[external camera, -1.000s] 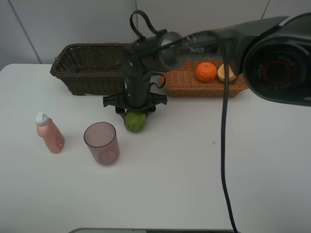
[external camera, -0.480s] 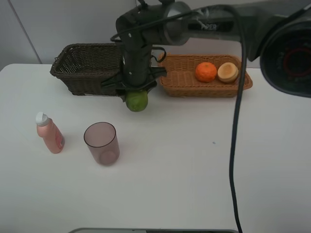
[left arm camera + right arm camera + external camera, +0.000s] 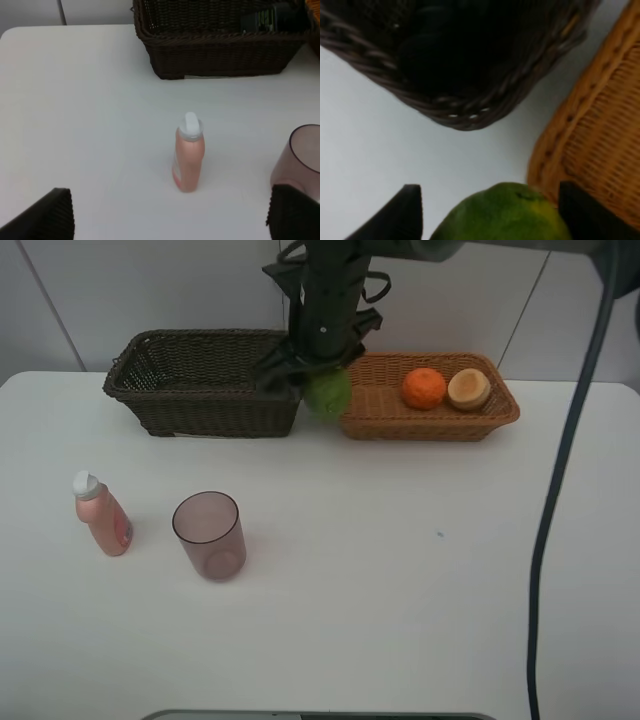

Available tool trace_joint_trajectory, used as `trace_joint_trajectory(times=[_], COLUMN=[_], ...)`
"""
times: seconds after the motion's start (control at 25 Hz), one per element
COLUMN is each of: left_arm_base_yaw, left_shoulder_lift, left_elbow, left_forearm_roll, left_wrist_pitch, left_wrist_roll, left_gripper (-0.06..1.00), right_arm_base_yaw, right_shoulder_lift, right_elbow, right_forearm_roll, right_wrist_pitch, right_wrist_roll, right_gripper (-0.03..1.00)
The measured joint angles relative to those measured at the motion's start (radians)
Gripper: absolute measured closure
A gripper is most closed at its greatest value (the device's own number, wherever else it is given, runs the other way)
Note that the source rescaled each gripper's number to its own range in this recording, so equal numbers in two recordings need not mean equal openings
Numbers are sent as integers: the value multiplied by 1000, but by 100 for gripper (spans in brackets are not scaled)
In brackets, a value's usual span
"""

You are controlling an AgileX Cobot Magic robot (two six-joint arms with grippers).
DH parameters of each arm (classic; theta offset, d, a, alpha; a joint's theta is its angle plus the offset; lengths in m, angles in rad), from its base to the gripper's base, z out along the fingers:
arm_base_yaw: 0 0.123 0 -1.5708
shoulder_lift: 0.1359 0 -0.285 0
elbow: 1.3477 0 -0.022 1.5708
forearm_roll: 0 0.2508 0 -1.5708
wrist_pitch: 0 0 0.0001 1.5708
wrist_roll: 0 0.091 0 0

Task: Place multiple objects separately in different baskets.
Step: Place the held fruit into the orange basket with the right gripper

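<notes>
Nearest me on the white counter [image 3: 400, 590] stands the cup [image 3: 209, 535], upright with its mouth up. The pink bottle [image 3: 100, 513] stands upright just left of it, the two apart. My left claw [image 3: 172, 215] hangs high over the counter at the near left with its fingers spread wide and nothing in them. The bottle stands just beyond it, in line with the gap between the fingers, and the cup is off by the right finger.

Farther back, my right claw [image 3: 497, 215] is clamped on the green fruit [image 3: 327, 392], one finger on each side. The fruit is off the counter, held above the narrow gap between the two baskets and close to the tan basket's left end.

At the far edge, the dark basket [image 3: 200, 415] sits on the left and the tan basket [image 3: 430, 425] on the right. The mandarin [image 3: 424, 388] and a pale round fruit [image 3: 469, 388] lie side by side in the tan one.
</notes>
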Motion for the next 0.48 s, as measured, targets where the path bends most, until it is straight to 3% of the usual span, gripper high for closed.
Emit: trace_joint_trajectory(times=[0.24,0.48], left_arm_base_yaw=[0,0], left_shoulder_lift=[0,0], left_elbow=[0,0], left_forearm_roll=[0,0], left_wrist_pitch=[0,0], left_wrist_roll=[0,0], left_gripper=[-5,-5], right_arm_base_yaw=[-84,-180], right_shoulder_lift=[-14,-14], right_elbow=[0,0], right_forearm_roll=[-7,-5], right_wrist_pitch=[-14,-116], right_wrist_roll=[-53,-56], right_gripper=[67,67])
